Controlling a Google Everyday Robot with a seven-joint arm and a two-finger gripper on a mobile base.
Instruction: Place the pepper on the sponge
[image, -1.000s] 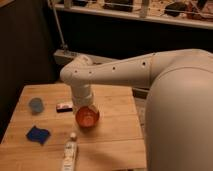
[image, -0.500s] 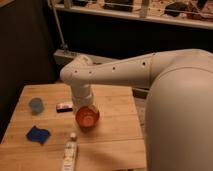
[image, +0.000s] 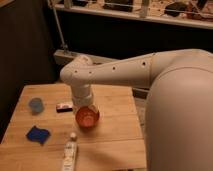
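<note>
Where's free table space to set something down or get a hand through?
Bare wood: right of the bowl out to the edge of the table, and front right beside the bottle. Also the far strip behind the cup. Crowded: cup, packet and bowl sit in a row, sponge just in front, and the gripper hangs over the bowl.

This looks like a lab or test room rather than a home. A plain wooden table (image: 115, 127) carries a few loose props: an orange bowl (image: 87, 118), a pale blue cup (image: 36, 105), a dark blue sponge (image: 38, 134) and a white bottle (image: 70, 155). Behind it stand a dark wall, a metal post (image: 58, 27) and, far off, a long rail (image: 150, 16) with dim clutter behind it. The robot's gripper (image: 85, 106) hangs just over the bowl, mid-table.
</note>
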